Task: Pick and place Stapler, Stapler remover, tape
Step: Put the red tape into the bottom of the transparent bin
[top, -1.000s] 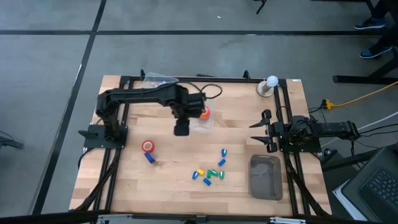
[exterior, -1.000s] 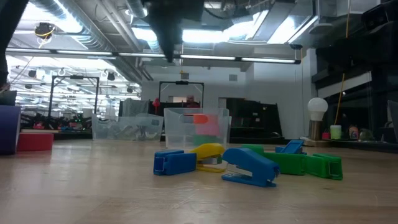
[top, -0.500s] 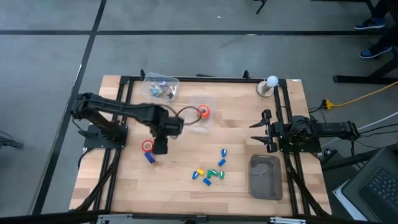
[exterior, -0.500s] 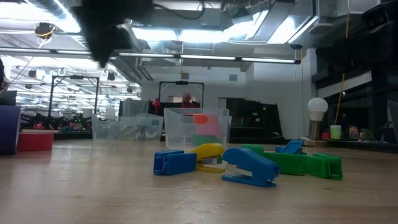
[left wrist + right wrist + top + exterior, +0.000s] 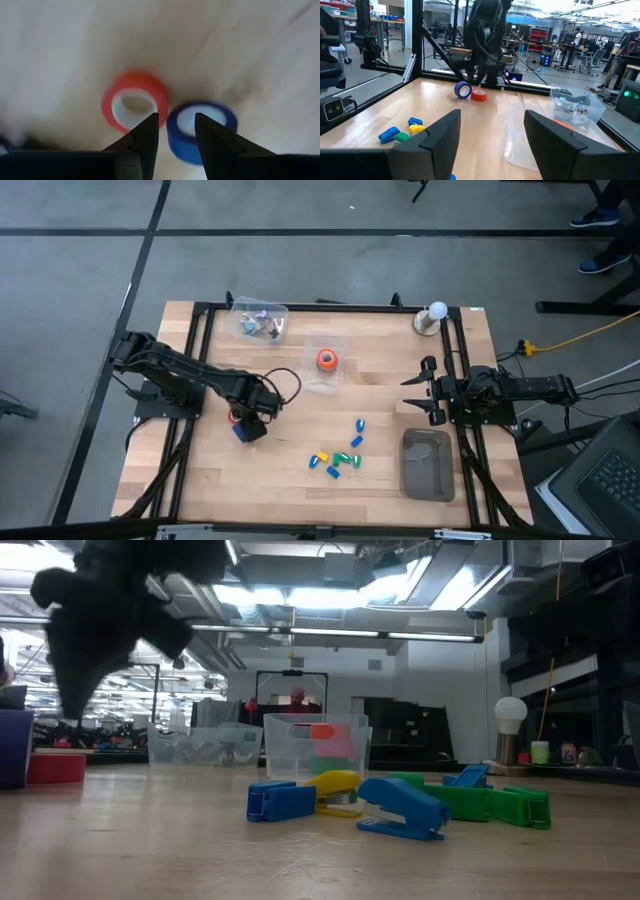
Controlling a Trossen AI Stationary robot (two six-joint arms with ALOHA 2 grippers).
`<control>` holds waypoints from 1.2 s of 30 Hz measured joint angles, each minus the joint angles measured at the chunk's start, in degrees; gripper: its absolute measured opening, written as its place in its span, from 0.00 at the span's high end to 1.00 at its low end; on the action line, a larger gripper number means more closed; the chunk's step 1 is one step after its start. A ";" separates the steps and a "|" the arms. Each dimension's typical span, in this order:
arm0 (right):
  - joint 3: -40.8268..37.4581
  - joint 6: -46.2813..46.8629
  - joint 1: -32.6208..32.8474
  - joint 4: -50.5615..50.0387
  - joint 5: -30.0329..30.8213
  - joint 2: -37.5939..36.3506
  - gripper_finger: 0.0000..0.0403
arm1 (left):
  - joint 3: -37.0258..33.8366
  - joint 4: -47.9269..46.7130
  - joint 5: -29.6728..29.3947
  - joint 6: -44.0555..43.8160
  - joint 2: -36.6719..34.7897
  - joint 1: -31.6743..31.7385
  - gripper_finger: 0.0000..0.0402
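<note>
Setting: we work on a pale wooden table (image 5: 400, 390) in a large lit workshop.
Change: the left gripper (image 5: 248, 420) has swung from the clear plastic tub (image 5: 326, 365) at the far middle to the left side, now low over two rolls.
Claw: its fingers (image 5: 145, 137) are slightly apart, holding nothing.
Tape: the red ring-shaped roll (image 5: 134, 102) and the blue ring-shaped roll (image 5: 201, 129) lie touching on the wood; an orange roll (image 5: 326, 360) sits in the tub.
Meaning: we judge one delivery done and the next pick starting.
Right gripper (image 5: 420, 388): parked at the right edge, fingers apart.
Staplers: the small coloured cluster (image 5: 338, 458) waits near the middle.
</note>
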 joint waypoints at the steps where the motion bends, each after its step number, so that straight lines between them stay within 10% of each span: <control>1: 0.00 0.00 -0.01 0.01 0.00 0.00 0.44 | -0.73 -0.31 1.07 -2.30 0.00 0.18 0.69; 36: 0.00 0.00 0.00 0.02 0.02 0.00 0.44 | -8.91 10.25 -0.57 -16.95 -1.64 0.33 0.69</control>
